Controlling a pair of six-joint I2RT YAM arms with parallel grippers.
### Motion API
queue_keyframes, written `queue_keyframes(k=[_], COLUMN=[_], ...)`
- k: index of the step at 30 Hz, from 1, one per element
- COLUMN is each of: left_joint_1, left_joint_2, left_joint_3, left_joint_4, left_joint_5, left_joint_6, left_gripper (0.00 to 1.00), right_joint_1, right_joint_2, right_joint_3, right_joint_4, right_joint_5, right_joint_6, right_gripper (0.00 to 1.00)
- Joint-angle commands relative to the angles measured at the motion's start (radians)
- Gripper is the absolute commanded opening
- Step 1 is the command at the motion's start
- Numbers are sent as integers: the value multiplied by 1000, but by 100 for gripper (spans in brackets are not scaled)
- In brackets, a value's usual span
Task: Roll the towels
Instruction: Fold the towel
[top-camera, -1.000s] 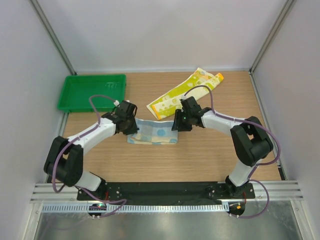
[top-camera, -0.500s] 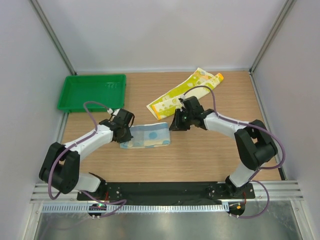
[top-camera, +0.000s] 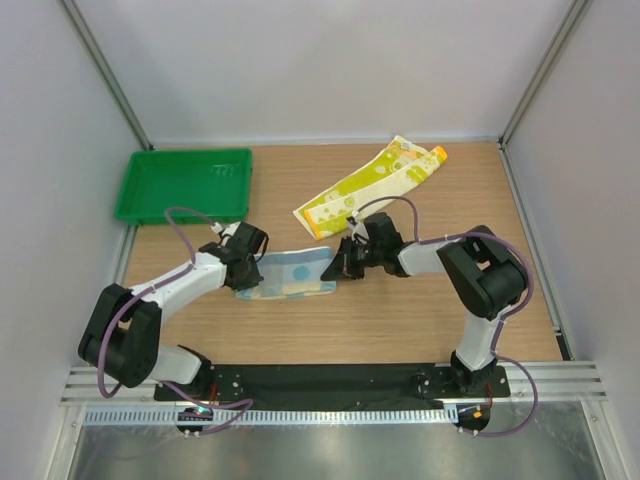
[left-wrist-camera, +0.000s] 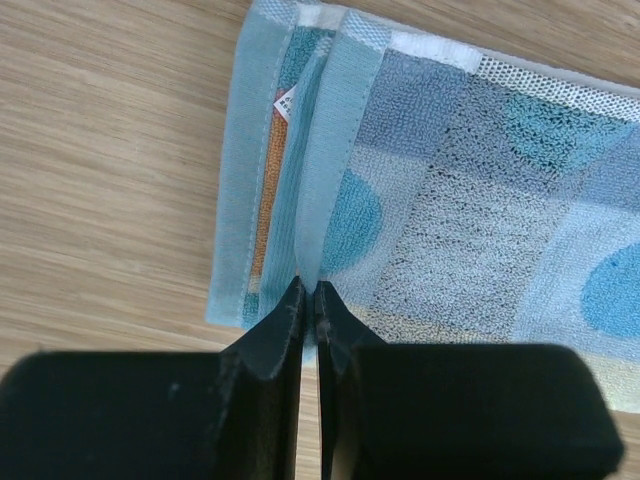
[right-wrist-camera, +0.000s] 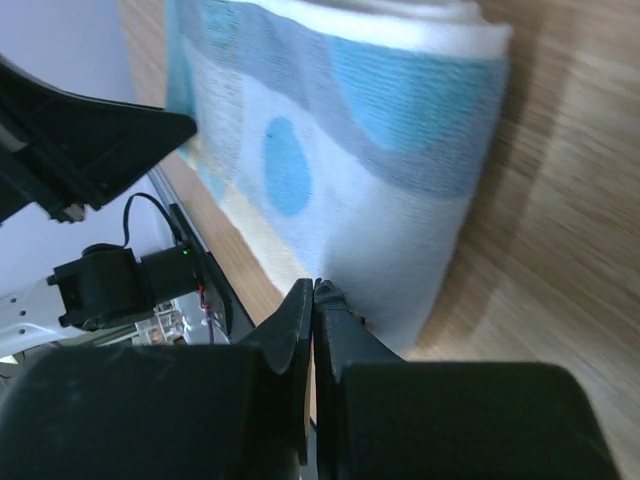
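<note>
The light blue and white patterned towel (top-camera: 290, 275) lies flat in the middle of the table. My left gripper (top-camera: 248, 263) is at its left end. In the left wrist view that gripper (left-wrist-camera: 308, 288) is shut, pinching a raised fold of the towel (left-wrist-camera: 450, 200) beside its hem. My right gripper (top-camera: 345, 262) is at the towel's right end. In the right wrist view it (right-wrist-camera: 315, 288) is shut, with its tips meeting on the near edge of the towel (right-wrist-camera: 350, 150). The long yellow-green towel (top-camera: 365, 185) lies diagonally behind, untouched.
A green plastic tray (top-camera: 180, 185) stands at the back left of the table. Grey walls close in the left, back and right sides. The arm bases sit on a black rail along the near edge.
My right gripper has shut at the blue towel's right end and slid leftward. The towel now sits further left. My left gripper has moved slightly nearer.
</note>
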Motion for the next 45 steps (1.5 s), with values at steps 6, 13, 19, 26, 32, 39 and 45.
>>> queue_keyframes(k=[6, 13, 19, 26, 32, 39, 45], left_joint_1=[-2, -2, -13, -28, -27, -27, -27], left_joint_2=[30, 76, 142, 171, 183, 208, 192], left_joint_3=[-11, 4, 78, 113, 107, 102, 70], left_joint_4=[11, 89, 105, 103, 114, 144, 164], left_joint_5=[-41, -26, 8, 7, 13, 24, 27], left_joint_6=[-10, 52, 65, 58, 55, 45, 42], left_gripper=[2, 0, 0, 0, 0, 0, 1], right_joint_1=[5, 0, -1, 36, 112, 221, 230], right_joint_2=[73, 9, -181, -369, -378, -65, 84], right_joint_3=[-14, -56, -105, -33, 87, 236, 259], right_joint_4=[-109, -294, -495, -559, -422, -262, -108], right_joint_5=[148, 405, 608, 559, 282, 217, 188], right_joint_6=[-73, -108, -113, -150, -84, -12, 50], right_gripper=[1, 1, 1, 1, 4, 1, 1])
